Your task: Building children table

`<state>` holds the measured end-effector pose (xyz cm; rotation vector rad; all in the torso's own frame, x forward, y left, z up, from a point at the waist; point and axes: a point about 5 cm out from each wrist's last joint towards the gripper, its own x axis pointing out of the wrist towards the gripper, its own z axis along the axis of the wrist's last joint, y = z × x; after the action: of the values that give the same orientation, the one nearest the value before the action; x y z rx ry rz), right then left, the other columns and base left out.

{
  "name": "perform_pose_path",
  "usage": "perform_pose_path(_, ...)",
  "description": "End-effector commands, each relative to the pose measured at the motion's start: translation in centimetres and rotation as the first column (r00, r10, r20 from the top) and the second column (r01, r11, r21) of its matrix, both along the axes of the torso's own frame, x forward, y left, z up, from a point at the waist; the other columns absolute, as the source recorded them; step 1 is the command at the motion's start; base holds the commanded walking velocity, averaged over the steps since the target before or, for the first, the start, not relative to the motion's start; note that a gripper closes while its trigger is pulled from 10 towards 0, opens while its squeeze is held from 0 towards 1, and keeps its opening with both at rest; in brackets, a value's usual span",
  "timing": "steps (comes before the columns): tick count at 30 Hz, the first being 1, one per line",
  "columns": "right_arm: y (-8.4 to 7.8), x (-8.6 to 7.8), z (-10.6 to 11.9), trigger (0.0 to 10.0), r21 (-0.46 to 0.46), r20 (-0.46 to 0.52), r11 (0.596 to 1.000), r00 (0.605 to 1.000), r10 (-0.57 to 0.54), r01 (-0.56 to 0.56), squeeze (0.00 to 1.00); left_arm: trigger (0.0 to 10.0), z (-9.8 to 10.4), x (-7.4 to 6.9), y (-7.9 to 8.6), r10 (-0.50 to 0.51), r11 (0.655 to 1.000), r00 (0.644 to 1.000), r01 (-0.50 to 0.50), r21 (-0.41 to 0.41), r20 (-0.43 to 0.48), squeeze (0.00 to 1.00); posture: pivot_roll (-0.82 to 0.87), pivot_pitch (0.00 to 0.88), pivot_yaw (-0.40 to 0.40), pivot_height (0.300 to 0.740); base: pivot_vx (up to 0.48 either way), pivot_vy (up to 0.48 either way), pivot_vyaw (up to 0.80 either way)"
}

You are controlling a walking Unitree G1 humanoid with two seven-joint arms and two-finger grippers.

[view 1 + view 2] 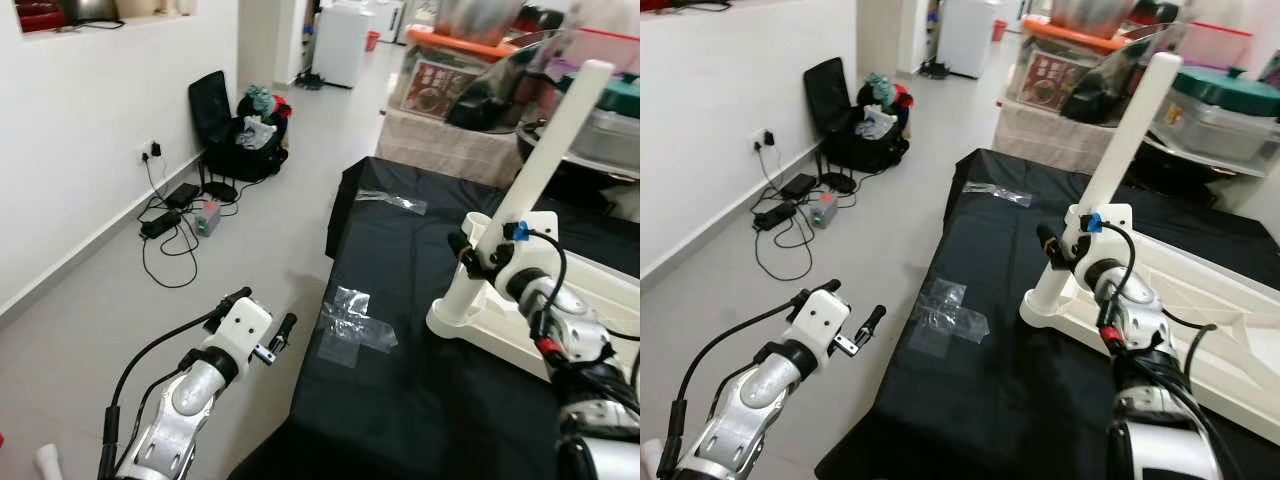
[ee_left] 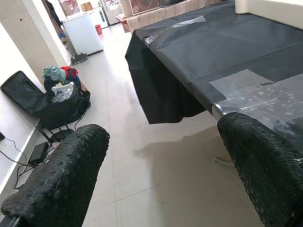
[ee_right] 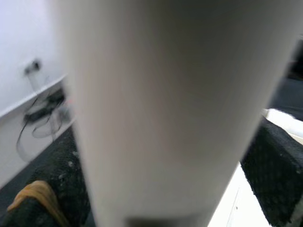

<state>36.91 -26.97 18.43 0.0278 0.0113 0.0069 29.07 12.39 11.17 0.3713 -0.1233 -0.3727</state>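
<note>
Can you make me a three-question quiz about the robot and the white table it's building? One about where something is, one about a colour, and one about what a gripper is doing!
1. Where is the white table leg?
A. Lying on the floor
B. Standing up from the corner of the white tabletop
C. Leaning against the wall

2. What colour is the cloth under the tabletop?
A. Black
B. Yellow
C. Red

3. What is the left gripper doing?
A. Squeezing the leg
B. Holding a cable
C. Open, holding nothing, over the floor beside the cloth

Answers:
1. B: the leg rises at a slant from a corner socket of the tabletop.
2. A: the cloth is black, with clear tape stuck on it.
3. C: the left wrist view shows its fingers wide apart with only floor between; it is the right gripper that sits at the leg.
</note>
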Motion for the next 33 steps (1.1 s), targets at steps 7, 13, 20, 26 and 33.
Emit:
perform_pose_path(7,0.6,0.1,-0.1,0.0,0.078,0.069,0.997,0.998,-0.003,-0.002,0.0,10.0,-0.5,-0.3,0.0,0.005,1.0,1.0,-0.005,0.008,-0.017,0.0,0.09,0.0,-0.163,0.74,0.0,0.0,0.0)
perform_pose_path(13,0.2,-0.4,-0.5,0.0,0.072,0.07,0.997,0.997,0.012,-0.017,0.0,10.0,-0.6,-0.4,-0.2,0.0,1.0,1.0,0.0,0.007,-0.021,0.0,0.07,0.0,-0.157,0.74,0.0,0.0,0.0)
perform_pose_path(20,-1.5,-1.4,-1.9,0.0,0.068,0.015,0.988,0.99,-0.14,0.139,0.0,10.0,-0.8,-0.5,-0.4,-0.007,1.0,1.0,0.007,0.005,-0.026,0.0,0.06,0.0,-0.155,0.74,0.0,0.0,0.0)
perform_pose_path(26,-6.5,-4.6,-4.6,0.0,0.052,-0.106,0.842,0.842,-0.529,0.536,0.0,10.0,-0.9,-0.7,-0.4,-0.01,1.0,0.999,0.01,0.004,-0.032,0.0,0.05,0.0,-0.148,0.74,0.0,0.0,0.0)
perform_pose_path(33,-11.9,-12.7,-8.6,0.0,-0.079,-0.201,0.394,0.372,-0.906,0.916,0.0,10.0,-1.2,-0.8,-0.5,-0.018,1.0,0.999,0.018,0.004,-0.041,0.0,0.03,0.0,-0.135,0.74,0.0,0.0,0.0)
